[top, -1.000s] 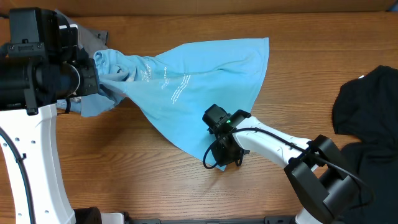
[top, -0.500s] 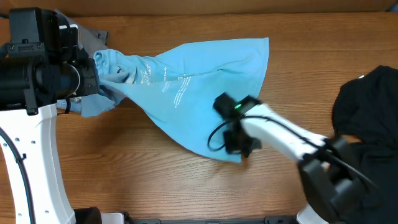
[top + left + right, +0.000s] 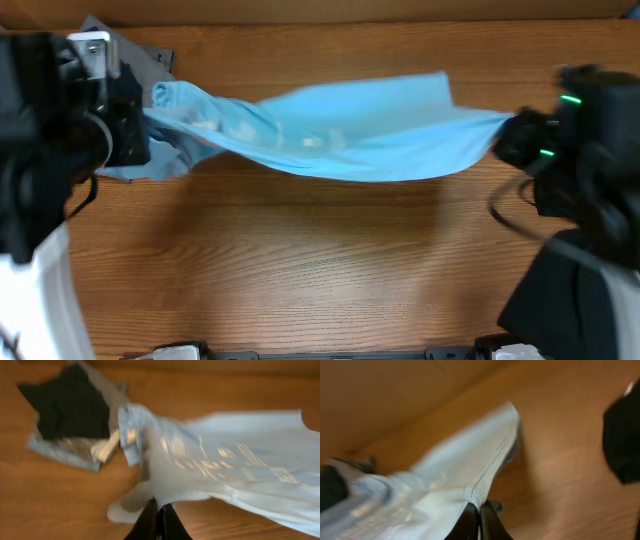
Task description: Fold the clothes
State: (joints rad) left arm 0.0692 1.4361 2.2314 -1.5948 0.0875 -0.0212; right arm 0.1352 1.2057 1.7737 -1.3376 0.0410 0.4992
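The sky-blue T-shirt with white print hangs stretched between my two grippers above the table, blurred by motion. My left gripper is shut on its left part, near the collar end. My right gripper is shut on a hemmed corner at the right, seen overhead. A black garment lies at the far right in the right wrist view; overhead it is partly hidden behind the right arm.
A folded grey and black cloth lies on the wooden table at the far left, also seen overhead. The table's back edge runs along the top.
My right gripper has lifted the shirt's corner from the table's front middle and swung it far to the right, pulling the shirt taut. The left arm has shifted slightly and still holds its end.
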